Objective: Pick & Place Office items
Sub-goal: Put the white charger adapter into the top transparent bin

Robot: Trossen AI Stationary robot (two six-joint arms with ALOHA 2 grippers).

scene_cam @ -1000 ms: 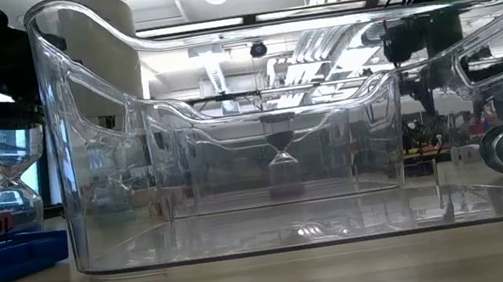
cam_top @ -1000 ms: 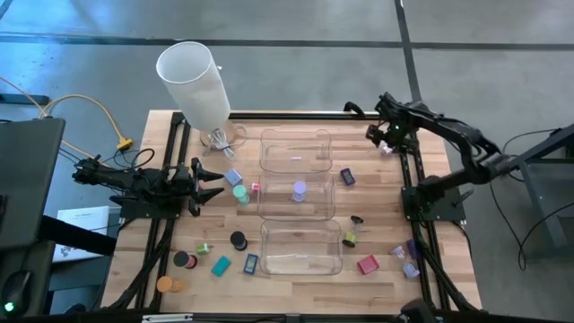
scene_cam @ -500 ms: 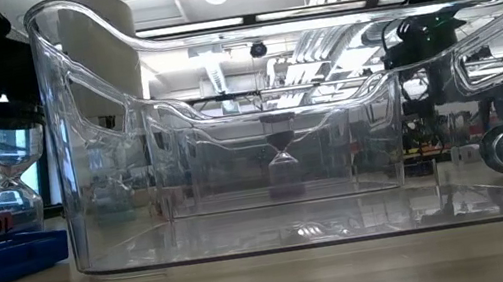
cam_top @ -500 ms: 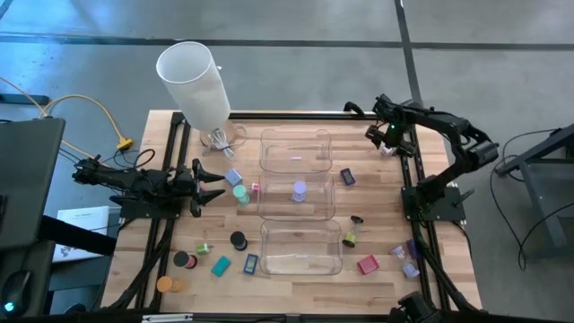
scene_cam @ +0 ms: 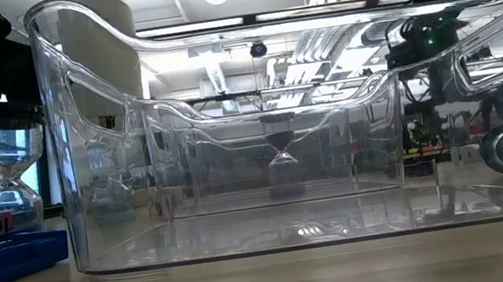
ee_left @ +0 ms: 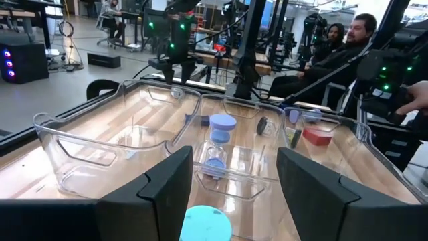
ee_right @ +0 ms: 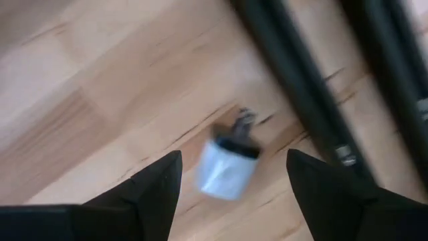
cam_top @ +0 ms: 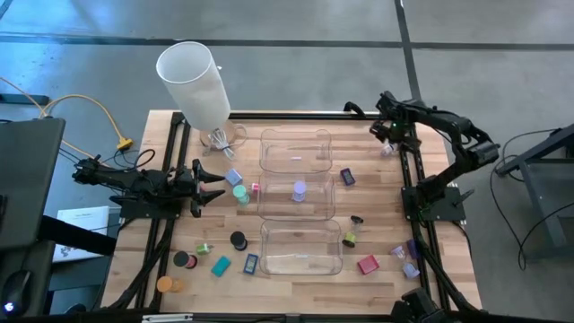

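Overhead, the right gripper (cam_top: pixel 387 136) hovers with fingers spread above a small pale item (ee_right: pixel 226 170) at the desk's (cam_top: pixel 377 202) far right corner; the left gripper (cam_top: pixel 213 185) waits, fingers spread, beside the teal cylinder (cam_top: pixel 239 192).

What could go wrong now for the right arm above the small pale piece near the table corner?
The right pincer hangs open above the small pale piece, which lies close to the dark frame bar; a finger may strike that bar on the way down. The piece is small, so the fingers might push it aside rather than hold it.
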